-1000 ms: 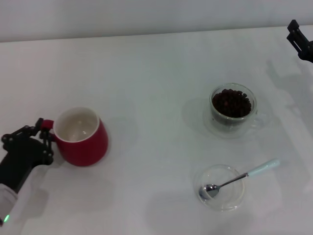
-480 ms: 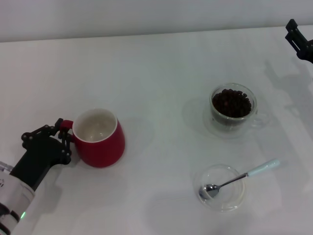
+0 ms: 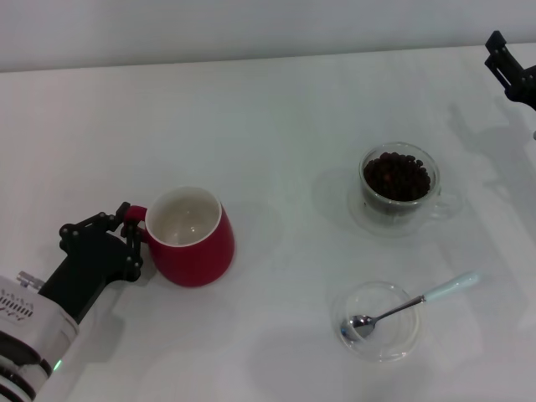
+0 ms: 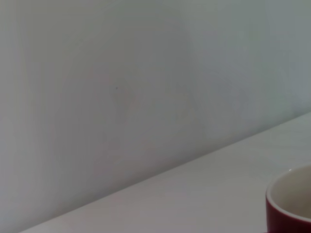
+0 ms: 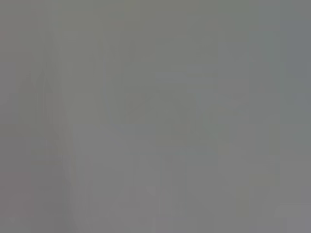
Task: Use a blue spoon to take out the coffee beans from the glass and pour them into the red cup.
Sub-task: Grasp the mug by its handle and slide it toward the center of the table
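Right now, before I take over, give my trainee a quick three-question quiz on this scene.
1. True or false: the blue spoon lies with its bowl in the shallow glass dish.
2. What does the left gripper hold? A) the red cup by its handle B) the glass C) nothing
3. Where are the coffee beans?

Key: 1 true; 2 A; 3 all in the glass. The red cup is empty, and the right gripper is parked at the table's far right.

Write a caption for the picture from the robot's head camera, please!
Left gripper holds the red cup by its handle; the glass of coffee beans and the blue spoon wait nearby.
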Controlling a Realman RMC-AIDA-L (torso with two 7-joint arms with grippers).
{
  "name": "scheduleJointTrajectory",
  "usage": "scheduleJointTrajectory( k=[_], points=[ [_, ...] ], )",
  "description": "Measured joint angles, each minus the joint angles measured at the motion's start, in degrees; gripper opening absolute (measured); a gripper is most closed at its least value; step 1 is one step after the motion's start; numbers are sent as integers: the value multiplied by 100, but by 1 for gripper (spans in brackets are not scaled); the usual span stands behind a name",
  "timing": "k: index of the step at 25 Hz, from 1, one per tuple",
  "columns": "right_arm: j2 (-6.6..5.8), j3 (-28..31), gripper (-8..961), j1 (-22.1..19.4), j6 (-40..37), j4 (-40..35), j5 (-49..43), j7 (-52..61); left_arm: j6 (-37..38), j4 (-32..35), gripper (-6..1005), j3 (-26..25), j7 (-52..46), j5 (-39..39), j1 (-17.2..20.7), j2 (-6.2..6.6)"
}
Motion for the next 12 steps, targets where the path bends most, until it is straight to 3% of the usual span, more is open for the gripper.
scheduleJointTrajectory(
  k=[12],
  points=[
    [0, -54, 870, 0, -32, 1, 0, 0, -29, 91, 139, 241, 4, 1, -91, 7]
  ],
)
